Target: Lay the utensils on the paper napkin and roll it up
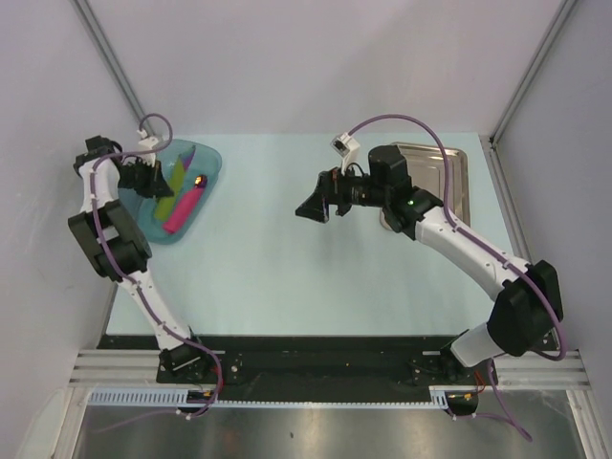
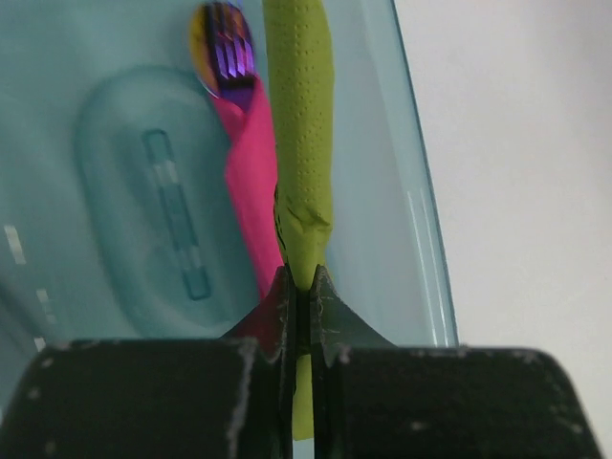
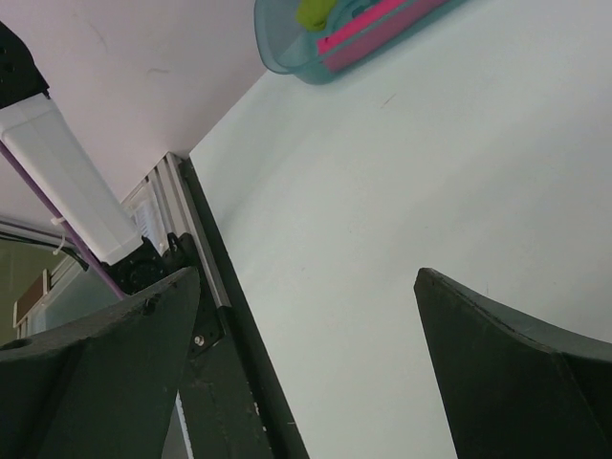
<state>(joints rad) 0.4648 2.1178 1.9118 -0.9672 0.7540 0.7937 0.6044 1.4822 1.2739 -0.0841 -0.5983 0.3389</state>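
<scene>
Two grippers work over the pale table (image 1: pixel 287 287). The right gripper (image 1: pixel 311 208), near the middle, hangs with its fingers spread wide and empty. Farther back on the left, the left gripper (image 2: pixel 299 282) pinches the rolled green paper napkin (image 2: pixel 301 124) within the teal tub (image 2: pixel 115 143), beside a pink roll (image 2: pixel 251 182).

At the upper left, the left pincer (image 1: pixel 145 179) reaches into a teal tub (image 1: pixel 210 163) with a green napkin (image 1: pixel 179 178) and pink bar (image 1: pixel 182 212) inside. The right pincer (image 1: pixel 314 206) hangs wide over the bench (image 1: pixel 287 277) middle.
</scene>
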